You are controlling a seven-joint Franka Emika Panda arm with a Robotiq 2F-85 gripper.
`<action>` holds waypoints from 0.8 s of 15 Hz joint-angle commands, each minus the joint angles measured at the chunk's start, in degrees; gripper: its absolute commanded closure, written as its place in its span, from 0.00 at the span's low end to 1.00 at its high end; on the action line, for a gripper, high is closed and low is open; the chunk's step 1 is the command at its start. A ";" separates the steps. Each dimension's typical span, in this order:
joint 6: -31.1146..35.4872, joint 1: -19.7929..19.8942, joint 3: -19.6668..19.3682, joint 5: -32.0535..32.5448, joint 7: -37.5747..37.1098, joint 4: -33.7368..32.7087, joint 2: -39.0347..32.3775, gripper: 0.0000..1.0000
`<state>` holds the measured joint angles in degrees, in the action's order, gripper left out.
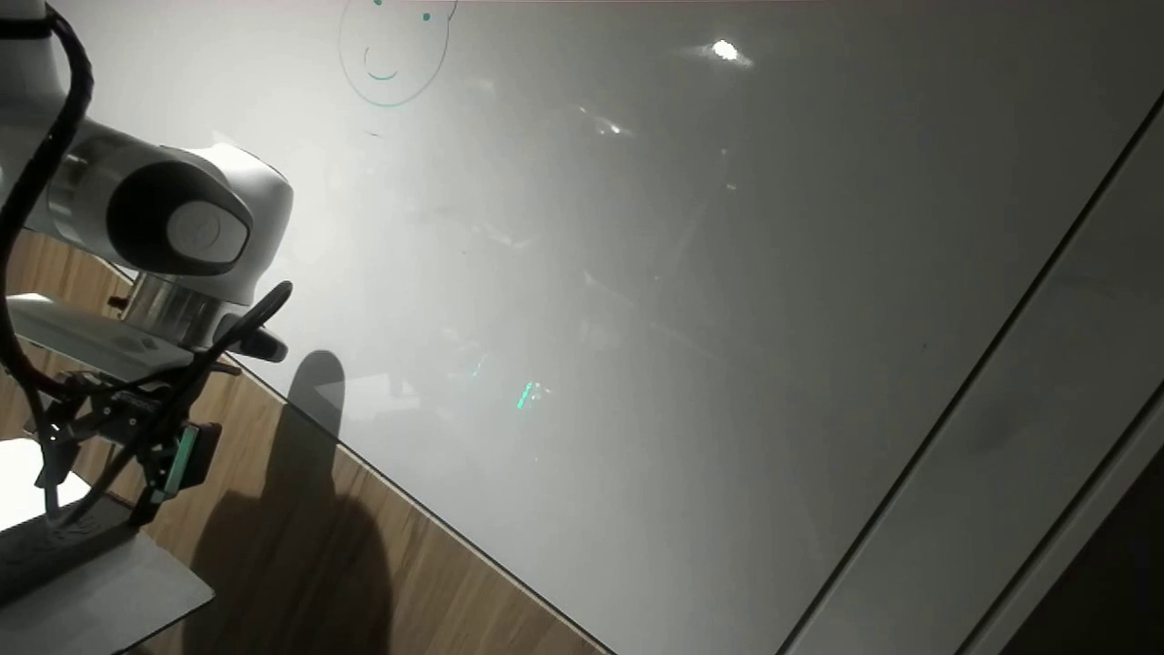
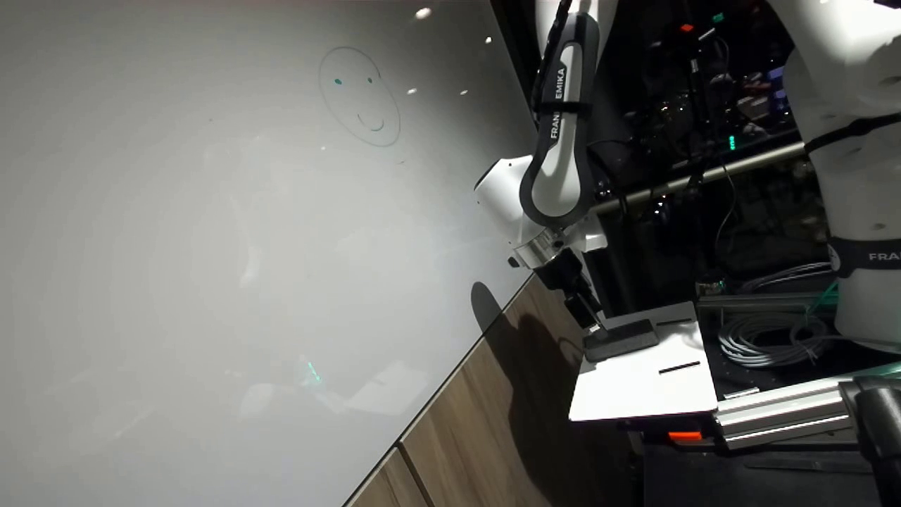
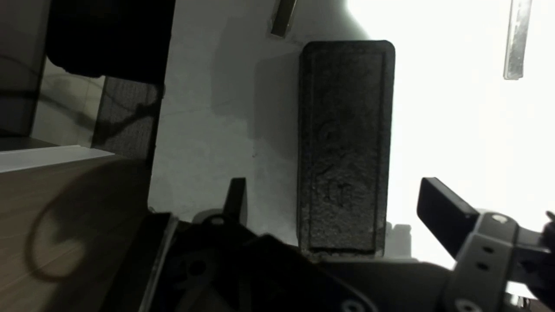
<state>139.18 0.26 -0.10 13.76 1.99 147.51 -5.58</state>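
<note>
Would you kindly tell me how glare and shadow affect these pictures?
In the wrist view, the right side of the white shelf is washed out, its left side lies in shade, and the dark block shows only dim detail; in both exterior views, small bright reflections dot the whiteboard, and a dark shadow crosses from it onto the wood panel.

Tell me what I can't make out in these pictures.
Dark block: too dim in the wrist view to read its marks.
Black band: its word is cut off after "FRA" by the right edge of an exterior view.
Green streak on the whiteboard: too small in both exterior views to identify.
Whether the gripper touches the white shelf: black blends into shadow in both exterior views.
</note>
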 commanded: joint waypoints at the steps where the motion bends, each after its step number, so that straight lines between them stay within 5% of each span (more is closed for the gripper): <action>1: -0.93 0.57 -0.46 -1.96 2.37 -1.37 -1.80 0.00; 12: -0.61 1.02 -0.50 -2.55 2.26 -3.25 -7.06 0.00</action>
<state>139.18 1.15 -0.43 12.86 2.37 145.50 -11.21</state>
